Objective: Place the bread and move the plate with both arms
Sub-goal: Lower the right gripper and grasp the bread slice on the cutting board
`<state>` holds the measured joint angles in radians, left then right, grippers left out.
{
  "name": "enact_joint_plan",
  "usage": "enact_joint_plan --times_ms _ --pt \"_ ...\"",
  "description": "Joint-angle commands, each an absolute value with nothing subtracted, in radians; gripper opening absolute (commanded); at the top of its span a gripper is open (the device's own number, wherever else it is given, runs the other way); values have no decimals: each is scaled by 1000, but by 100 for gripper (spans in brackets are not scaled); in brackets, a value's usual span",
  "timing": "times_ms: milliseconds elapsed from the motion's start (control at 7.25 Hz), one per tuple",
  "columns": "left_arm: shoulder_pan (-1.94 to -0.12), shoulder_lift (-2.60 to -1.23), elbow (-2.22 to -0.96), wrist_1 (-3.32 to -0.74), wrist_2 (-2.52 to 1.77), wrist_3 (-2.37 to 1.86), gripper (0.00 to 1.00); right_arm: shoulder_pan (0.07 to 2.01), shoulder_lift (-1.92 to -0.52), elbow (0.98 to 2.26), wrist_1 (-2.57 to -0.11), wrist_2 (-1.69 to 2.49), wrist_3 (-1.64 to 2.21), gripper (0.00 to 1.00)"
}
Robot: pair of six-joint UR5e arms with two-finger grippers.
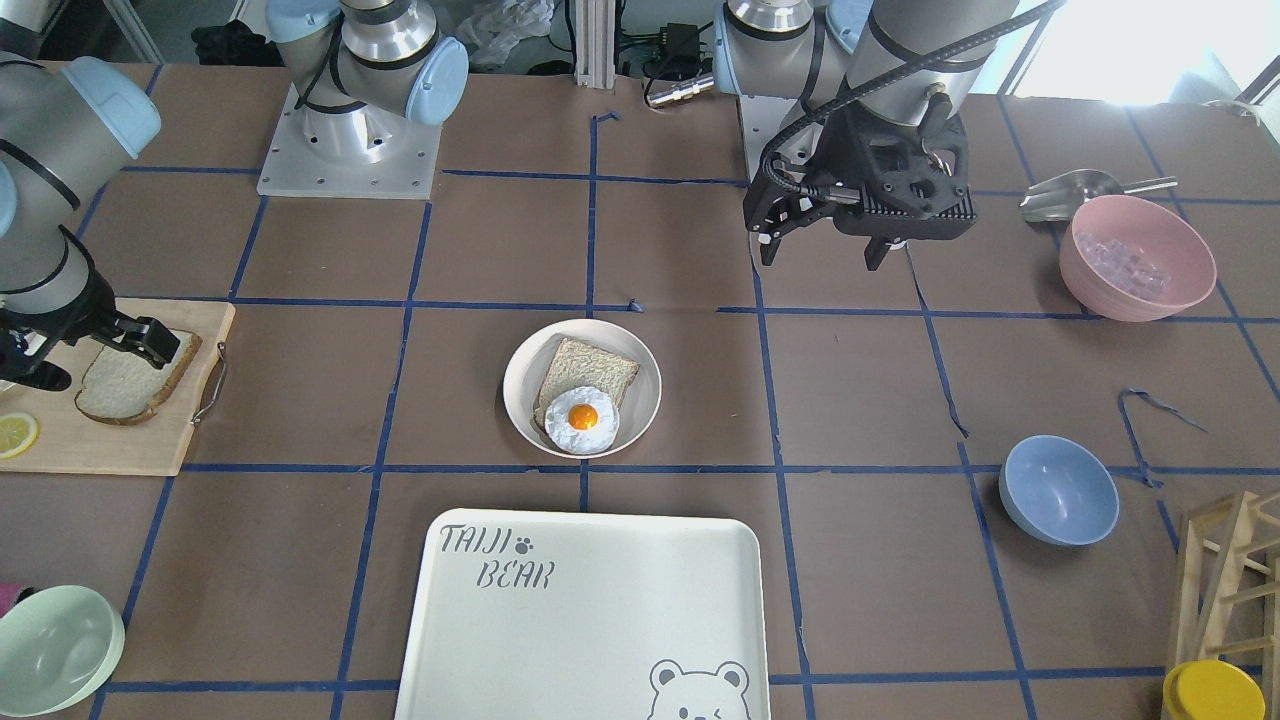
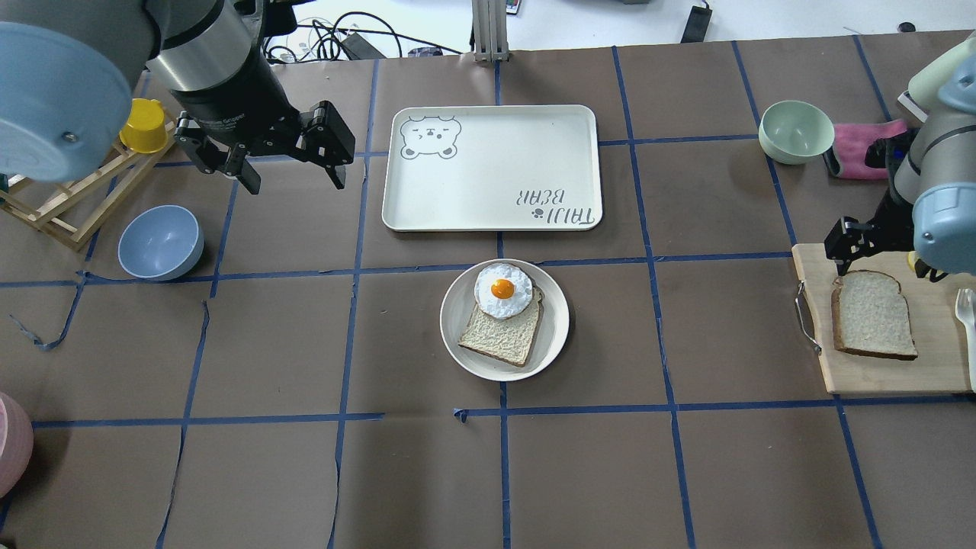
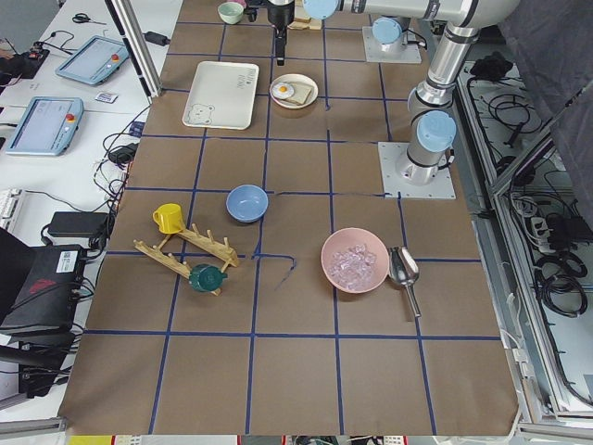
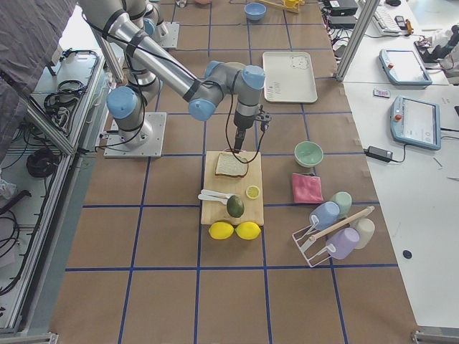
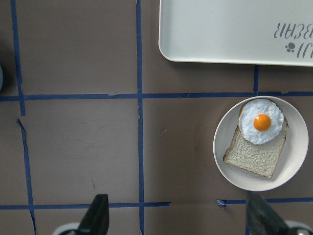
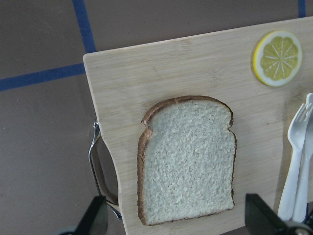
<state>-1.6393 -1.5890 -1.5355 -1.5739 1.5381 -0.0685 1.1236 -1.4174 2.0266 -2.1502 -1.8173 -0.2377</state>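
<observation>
A loose bread slice (image 2: 873,314) lies flat on a wooden cutting board (image 2: 938,366) at the right; it also shows in the front view (image 1: 128,380) and the right wrist view (image 6: 188,159). My right gripper (image 2: 884,267) is open and empty, hovering over that slice's far end with a finger on either side (image 6: 178,220). The round plate (image 2: 555,320) sits mid-table and holds another bread slice topped with a fried egg (image 2: 503,290). My left gripper (image 2: 293,183) is open and empty, held high to the plate's far left (image 5: 178,220).
The bear-print tray (image 2: 492,168) lies just beyond the plate. A blue bowl (image 2: 160,242) and a yellow cup (image 2: 145,126) on a wooden rack sit at the left. A green bowl (image 2: 797,131) and pink cloth (image 2: 862,149) are beyond the board. A lemon slice (image 6: 277,58) and white fork (image 6: 298,161) share the board.
</observation>
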Motion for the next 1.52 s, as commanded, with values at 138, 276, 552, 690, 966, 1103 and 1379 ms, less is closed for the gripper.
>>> enact_joint_plan --times_ms 138,276,552,690,966,1103,1379 --pt "-1638 -1588 -1536 -1574 1536 -69 100 1118 -1313 2059 -2266 -1830 -229 100" --pt "-1638 -1588 -1536 -1574 1529 -69 100 1118 -1309 2059 -2267 -1832 -227 100" --pt "-1638 -1586 -1536 -1574 1532 -69 100 1106 -1295 2060 -2266 -1832 -230 95" --pt "-1638 -1586 -1536 -1574 1532 -69 100 1103 -1289 2066 -2266 -1833 -239 86" --pt "-1640 -1586 -1536 -1574 1532 -69 100 1103 -1287 2082 -2266 -1832 -238 86" --pt "-1640 -1586 -1537 -1575 1534 -69 100 1097 -1287 2082 -2266 -1833 -239 84" --pt "-1640 -1586 -1536 -1574 1532 -69 100 1094 -1285 2082 -2264 -1836 -244 60"
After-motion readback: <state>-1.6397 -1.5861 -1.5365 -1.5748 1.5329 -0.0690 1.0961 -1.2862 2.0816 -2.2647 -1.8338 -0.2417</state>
